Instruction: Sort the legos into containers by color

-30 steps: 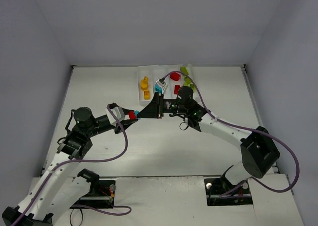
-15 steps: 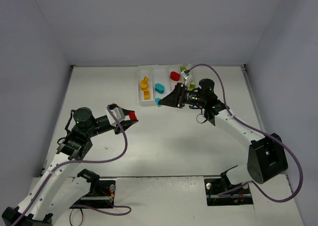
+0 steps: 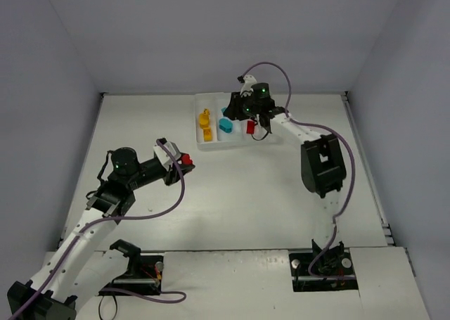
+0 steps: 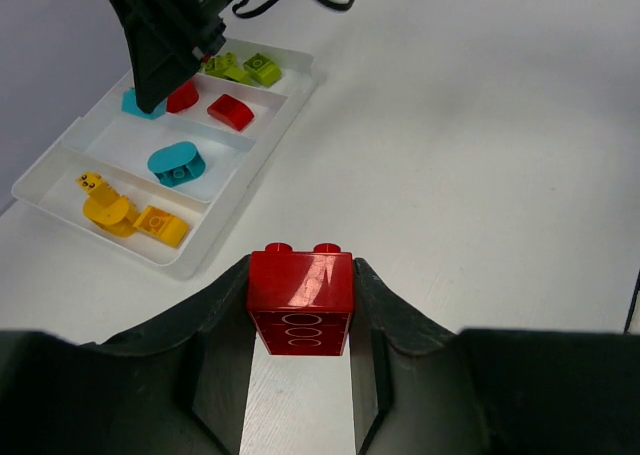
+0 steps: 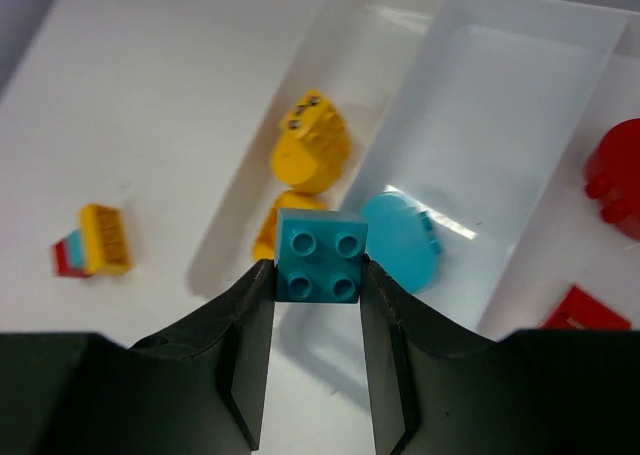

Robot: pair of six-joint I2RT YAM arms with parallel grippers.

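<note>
The legos could mis-sort: my right gripper clamps a cyan brick over a divider, my left gripper a red brick.

White tray, red brick, cyan brick, yellow bricks.
</note>
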